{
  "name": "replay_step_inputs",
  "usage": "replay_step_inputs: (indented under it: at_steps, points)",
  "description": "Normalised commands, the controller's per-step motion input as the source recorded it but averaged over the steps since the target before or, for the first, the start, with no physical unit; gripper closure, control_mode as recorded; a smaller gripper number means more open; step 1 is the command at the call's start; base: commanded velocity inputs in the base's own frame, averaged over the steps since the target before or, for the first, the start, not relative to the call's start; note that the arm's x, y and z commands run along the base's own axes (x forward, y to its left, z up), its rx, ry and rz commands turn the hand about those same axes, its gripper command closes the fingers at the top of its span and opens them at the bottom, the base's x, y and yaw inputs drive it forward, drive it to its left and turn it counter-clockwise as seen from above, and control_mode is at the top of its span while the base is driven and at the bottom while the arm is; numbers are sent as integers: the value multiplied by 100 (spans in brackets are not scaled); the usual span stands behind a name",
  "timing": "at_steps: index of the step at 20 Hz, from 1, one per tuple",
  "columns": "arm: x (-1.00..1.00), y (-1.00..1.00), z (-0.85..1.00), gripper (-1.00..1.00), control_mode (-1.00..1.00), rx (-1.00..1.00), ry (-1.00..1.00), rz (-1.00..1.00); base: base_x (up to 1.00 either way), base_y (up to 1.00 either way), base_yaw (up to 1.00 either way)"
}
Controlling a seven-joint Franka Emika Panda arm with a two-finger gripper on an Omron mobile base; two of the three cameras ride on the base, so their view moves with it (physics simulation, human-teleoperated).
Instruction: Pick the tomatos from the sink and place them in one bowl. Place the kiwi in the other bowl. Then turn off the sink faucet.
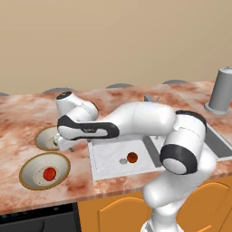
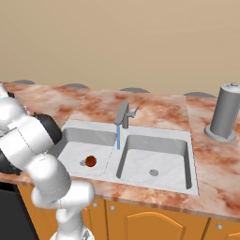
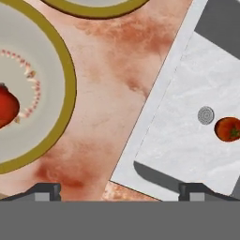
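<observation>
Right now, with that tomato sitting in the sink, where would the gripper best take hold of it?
Probably around its round middle, coming straight down from above. The tomato lies on the flat floor of the sink beside the drain, with basin walls around it, so a sideways approach looks blocked. The gripper is open above the counter.

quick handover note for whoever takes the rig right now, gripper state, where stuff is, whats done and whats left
Gripper: open and empty, over the counter between the near bowl and the sink.
One tomato sits in the near bowl.
A second tomato lies in the left sink basin, beside the drain.
Far bowl: something green shows inside it, likely the kiwi, mostly hidden by the arm.
Faucet is running.
Done: one tomato placed, kiwi probably placed.
Left: move the sink tomato into the near bowl, then turn off the faucet.
</observation>
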Motion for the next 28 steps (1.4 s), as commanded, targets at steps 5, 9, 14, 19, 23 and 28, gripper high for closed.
replay_step_inputs:
  at_steps: [5,9,14,19,23,28]
  points:
    - [0,-84,0,-100,-100,3,0,-4,0,0,0]
    - [0,-81,0,-100,-100,3,0,-6,0,0,0]
    - [0,-71,-7,-100,-100,2,0,-8,0,0,0]
    - [16,-50,-21,-100,-100,2,4,-13,0,0,0]
    - [21,-47,-23,-100,-100,4,3,-13,0,0,0]
    - [16,-56,-30,-100,-100,6,4,-14,0,0,0]
